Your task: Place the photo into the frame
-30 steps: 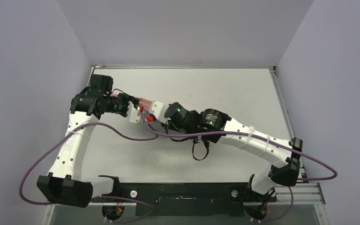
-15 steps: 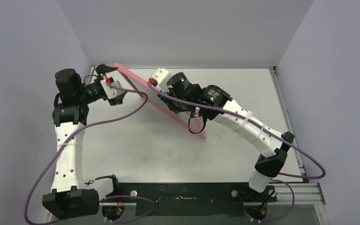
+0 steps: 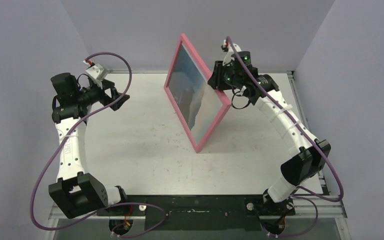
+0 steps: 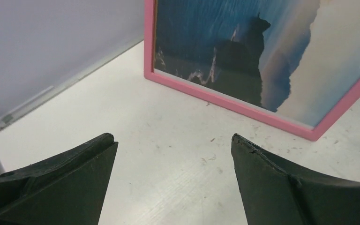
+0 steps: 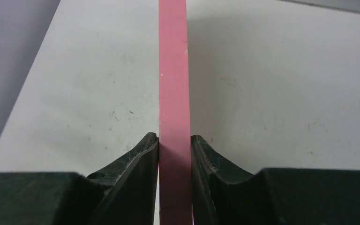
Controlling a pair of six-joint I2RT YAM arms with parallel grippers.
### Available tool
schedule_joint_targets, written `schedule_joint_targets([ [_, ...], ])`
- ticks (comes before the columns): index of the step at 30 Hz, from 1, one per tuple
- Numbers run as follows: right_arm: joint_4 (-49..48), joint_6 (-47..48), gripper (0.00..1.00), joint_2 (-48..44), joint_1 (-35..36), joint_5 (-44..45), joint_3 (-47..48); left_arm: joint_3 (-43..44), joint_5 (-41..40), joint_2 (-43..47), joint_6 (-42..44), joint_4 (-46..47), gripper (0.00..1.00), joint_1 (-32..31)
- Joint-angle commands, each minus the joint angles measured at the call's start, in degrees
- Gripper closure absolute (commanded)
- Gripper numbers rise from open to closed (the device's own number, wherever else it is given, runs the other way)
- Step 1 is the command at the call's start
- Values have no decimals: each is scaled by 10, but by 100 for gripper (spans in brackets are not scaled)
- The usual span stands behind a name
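The pink frame (image 3: 214,126) stands upright on edge near the middle of the table, its lower edge seeming to rest on the surface. The photo (image 3: 192,92), blue mountains and pale sky, sits inside it and faces left. My right gripper (image 3: 219,79) is shut on the frame's upper right edge. In the right wrist view the pink edge (image 5: 172,70) runs straight out between the pinching jaws of that gripper (image 5: 174,138). My left gripper (image 3: 120,97) hangs open at the back left, apart from the frame. The left wrist view looks past the left gripper (image 4: 173,140) at the frame (image 4: 243,107) and photo (image 4: 243,51).
The white table (image 3: 145,145) has lavender walls close on the left, back and right. A metal rail (image 4: 23,110) runs along the table's back edge by the wall. Purple cables loop off both arms.
The frame has turned and shifted to the right in the right gripper's hold. My left gripper opened, let go of it and drew back to the left.
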State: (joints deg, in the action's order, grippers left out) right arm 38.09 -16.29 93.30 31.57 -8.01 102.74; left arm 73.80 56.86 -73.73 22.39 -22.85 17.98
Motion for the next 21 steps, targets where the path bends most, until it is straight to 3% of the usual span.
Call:
schedule_joint_targets([
  [1, -45, -99, 85, -23, -84, -106, -60, -5, -20, 5, -54, -70, 8, -5],
  [7, -96, -95, 86, -85, -109, -129, -194, 19, -115, -37, -71, -168, 8, -27],
  [12, -239, -121, 85, -183, -118, -173, -396, 51, -185, -91, -111, -235, 3, -25],
  [15, -320, -128, 85, -229, -119, -187, -504, 22, -227, -89, -128, -212, 4, -22],
  [21, -369, -127, 85, -247, -121, -180, -616, -61, -241, -44, -138, -142, 4, -20],
])
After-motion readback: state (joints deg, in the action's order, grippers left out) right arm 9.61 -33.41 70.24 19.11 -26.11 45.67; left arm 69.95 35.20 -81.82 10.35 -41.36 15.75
